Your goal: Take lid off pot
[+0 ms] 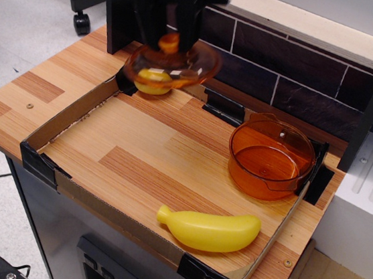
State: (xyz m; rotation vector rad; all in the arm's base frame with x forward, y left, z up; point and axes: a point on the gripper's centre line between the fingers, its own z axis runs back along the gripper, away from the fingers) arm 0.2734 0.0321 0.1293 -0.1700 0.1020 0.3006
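Observation:
The orange pot (269, 160) stands open at the right side of the cardboard tray, with no lid on it. The translucent orange lid (172, 66) hangs in the air over the tray's back left corner, blurred by motion. My black gripper (169, 41) is shut on the lid's lighter orange knob and holds it from above. The lid is well to the left of the pot and above a yellow lemon-shaped toy, seen through it.
A yellow toy banana (208, 229) lies at the tray's front right. A yellow lemon-shaped toy (151, 85) sits in the back left corner under the lid. The low cardboard tray wall (67, 126) rings the wooden surface. A dark tiled wall (296, 64) stands behind.

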